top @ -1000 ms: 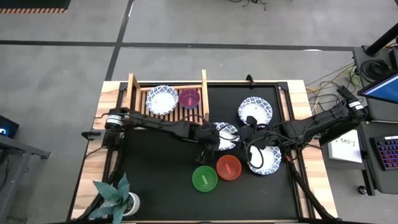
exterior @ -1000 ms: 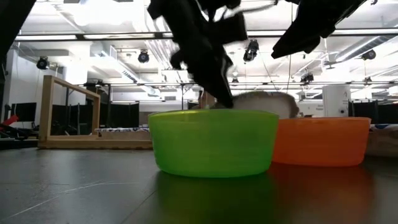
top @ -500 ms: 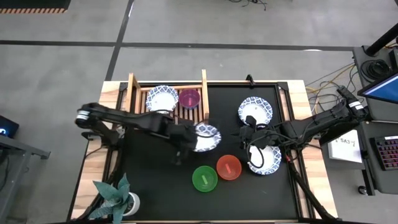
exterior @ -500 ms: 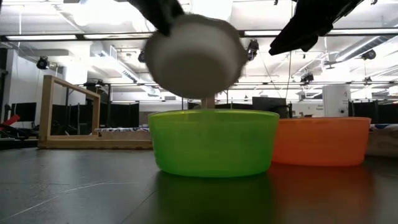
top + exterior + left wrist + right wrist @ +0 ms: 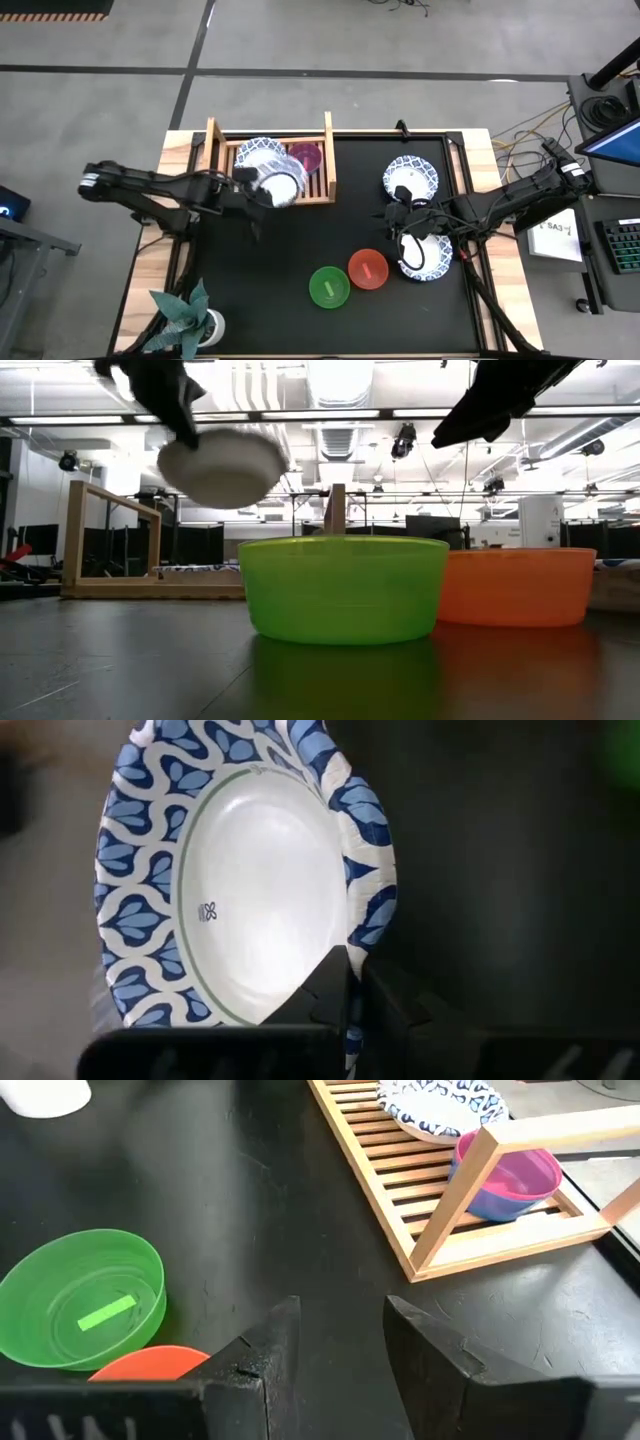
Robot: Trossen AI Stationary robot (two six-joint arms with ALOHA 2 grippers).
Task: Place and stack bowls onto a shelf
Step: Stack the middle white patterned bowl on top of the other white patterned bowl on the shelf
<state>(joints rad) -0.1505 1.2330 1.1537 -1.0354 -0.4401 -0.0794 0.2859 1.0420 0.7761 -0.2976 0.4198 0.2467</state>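
My left gripper (image 5: 262, 186) (image 5: 350, 970) is shut on a white bowl with a blue patterned rim (image 5: 281, 186) (image 5: 221, 465), in the air at the near edge of the wooden shelf (image 5: 325, 160). On the shelf's slats rest another patterned bowl (image 5: 258, 153) (image 5: 440, 1105) and a magenta bowl (image 5: 305, 157) (image 5: 512, 1175). My right gripper (image 5: 395, 222) (image 5: 340, 1330) hangs open over the mat between two more patterned bowls (image 5: 411, 178) (image 5: 427, 256). A green bowl (image 5: 329, 287) and a red bowl (image 5: 367, 268) stand on the mat. My left gripper pinches the patterned rim (image 5: 352, 935) of the white bowl, one finger (image 5: 320, 982) inside the bowl and the other outside. The bowl is lifted clear of the table and tilted, its underside (image 5: 225, 475) showing in the low view.
A potted plant (image 5: 188, 315) stands at the table's near left corner. Cables and a stand lie off the table's right edge. The shelf's upright posts (image 5: 455, 1200) and side rails rise above its slats. Bare black mat (image 5: 260, 260) lies left of the green bowl.
My left gripper, shut on the white bowl, has lifted it off the mat's middle and carried it toward the table's left and far side, to the shelf. The bowl has tipped on the way. The right arm has kept still.
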